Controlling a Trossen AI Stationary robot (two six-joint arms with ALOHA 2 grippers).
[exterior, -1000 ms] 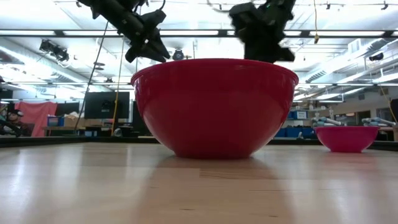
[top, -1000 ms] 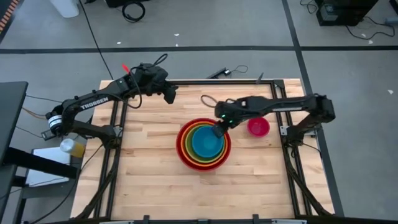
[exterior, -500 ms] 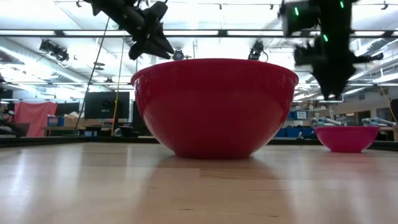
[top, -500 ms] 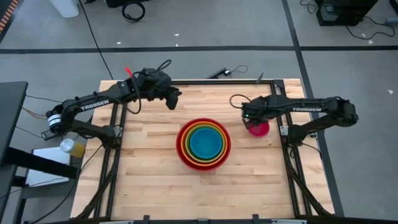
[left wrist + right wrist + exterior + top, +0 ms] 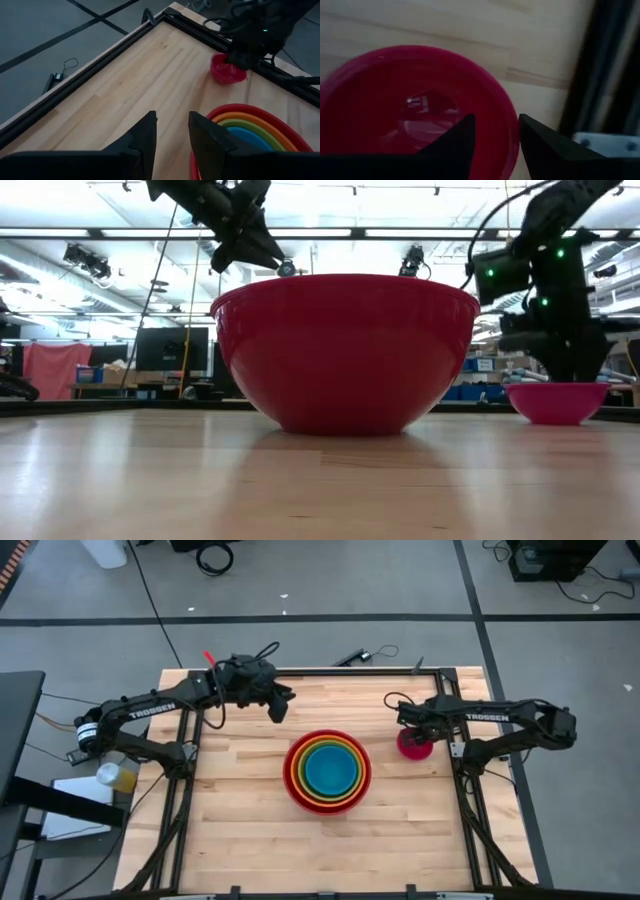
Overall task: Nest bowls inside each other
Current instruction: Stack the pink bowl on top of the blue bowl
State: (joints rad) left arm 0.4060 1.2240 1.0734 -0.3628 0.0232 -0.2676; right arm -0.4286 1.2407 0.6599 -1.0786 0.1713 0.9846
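Note:
A stack of bowls (image 5: pixel 328 772) stands at the table's middle: red outermost, then orange, yellow-green and blue inside it. In the low view the red bowl (image 5: pixel 345 350) stands on its base. The small magenta bowl (image 5: pixel 415 746) sits on the wood to its right, near the right edge. My right gripper (image 5: pixel 408 732) hangs over that bowl, pointing down and open. In the right wrist view my right gripper (image 5: pixel 496 135) has one finger over the hollow and one outside the rim (image 5: pixel 509 125). My left gripper (image 5: pixel 281 706) hovers open above the table, at the far left of the stack.
A black frame rail (image 5: pixel 100 60) runs along the table's far edge and right edge, close beside the magenta bowl. A cable (image 5: pixel 355 657) lies beyond the far edge. Bare wood (image 5: pixel 260 840) spreads over the near half of the table.
My right gripper has left the blue bowl in the stack, swung toward the table's right edge, tipped to point down and sunk over the magenta bowl. My left gripper has drifted a little toward the right. The bowls have stayed where they were.

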